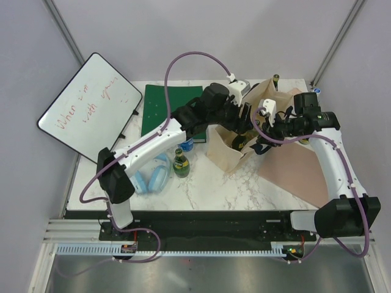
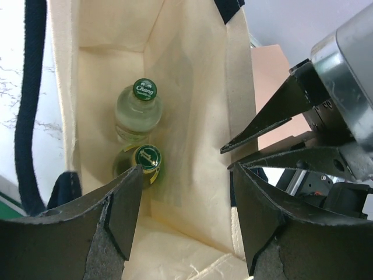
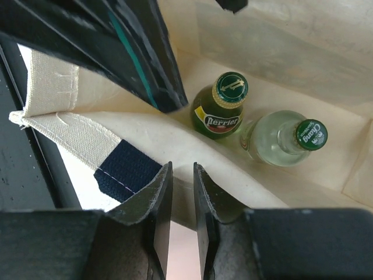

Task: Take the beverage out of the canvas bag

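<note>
while the left gripper (image 2: 185, 175) hangs wide open over the canvas bag (image 2: 192, 87), the perrier bottle (image 2: 147, 160) stands deep inside just below it, the chang bottle (image 2: 140, 105) close beyond. the right gripper (image 3: 182, 169), nearly closed, seems to pinch the bag's rim, though i can't be sure; if that hold slips, cloth could sag under the left gripper, snag it and topple a bottle.

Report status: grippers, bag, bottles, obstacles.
Left gripper open above bag. Right gripper slightly open at bag rim. Clear bottle and green bottle inside, upright. Nothing blocking them.
</note>
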Motion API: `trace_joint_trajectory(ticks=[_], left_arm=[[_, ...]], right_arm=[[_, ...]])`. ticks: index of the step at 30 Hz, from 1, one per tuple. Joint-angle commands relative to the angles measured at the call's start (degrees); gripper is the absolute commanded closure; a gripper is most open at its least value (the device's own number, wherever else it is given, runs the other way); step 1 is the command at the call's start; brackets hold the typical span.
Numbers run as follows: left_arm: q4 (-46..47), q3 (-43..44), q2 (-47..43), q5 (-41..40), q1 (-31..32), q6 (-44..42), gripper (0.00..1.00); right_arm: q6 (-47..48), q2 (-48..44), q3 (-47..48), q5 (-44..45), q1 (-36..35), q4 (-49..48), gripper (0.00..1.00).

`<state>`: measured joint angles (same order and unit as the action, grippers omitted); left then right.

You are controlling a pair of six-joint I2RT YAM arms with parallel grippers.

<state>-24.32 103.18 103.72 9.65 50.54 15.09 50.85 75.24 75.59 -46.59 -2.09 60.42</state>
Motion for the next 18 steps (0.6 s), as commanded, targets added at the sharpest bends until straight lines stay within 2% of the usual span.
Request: trace_joint_trajectory(ticks=[1, 10, 18], left_arm=[[-0.29, 2.47, 2.18, 1.25, 0.7, -2.61, 0.3], [-2.84, 3.35, 6.48, -5.95, 1.31, -2.61, 0.3], [-5.74, 10.02, 12.2, -11.13, 1.75, -2.52, 0.29]], right_arm=[[1.62, -1.68, -1.5, -3.25, -0.55, 1.63, 0.72], [0.39, -2.73, -2.99, -4.3, -0.46, 1.01, 0.7], [-0.05, -3.17, -4.22, -4.56, -0.46, 0.75, 0.7]])
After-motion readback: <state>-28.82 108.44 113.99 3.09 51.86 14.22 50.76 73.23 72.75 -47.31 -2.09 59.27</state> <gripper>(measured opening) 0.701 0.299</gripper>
